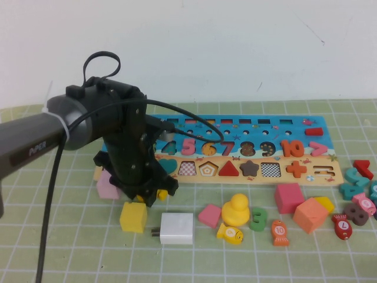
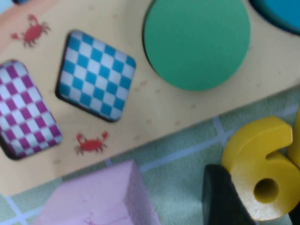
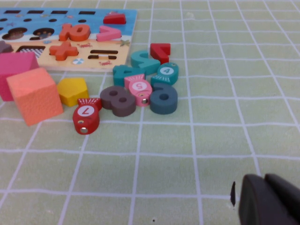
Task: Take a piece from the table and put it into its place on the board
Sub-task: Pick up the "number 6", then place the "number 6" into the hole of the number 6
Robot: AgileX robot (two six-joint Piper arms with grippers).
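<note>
- Low at left of the high view, the left gripper [image 1: 147, 197] holds the yellow 6 [image 2: 260, 176], clamped between its fingers.
- Likely light, stiff, smooth; pinch its flat edges.
- Board [image 1: 330, 177] lies just behind.
- Right gripper [image 3: 269, 201]: parked, fingers together.

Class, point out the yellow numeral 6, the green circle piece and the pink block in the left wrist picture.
yellow numeral 6 [image 2: 262, 176], left wrist view, on its rounded lower loop.
green circle piece [image 2: 197, 40], left wrist view, on its flat face.
pink block [image 2: 93, 199], left wrist view, on its top face.
</note>
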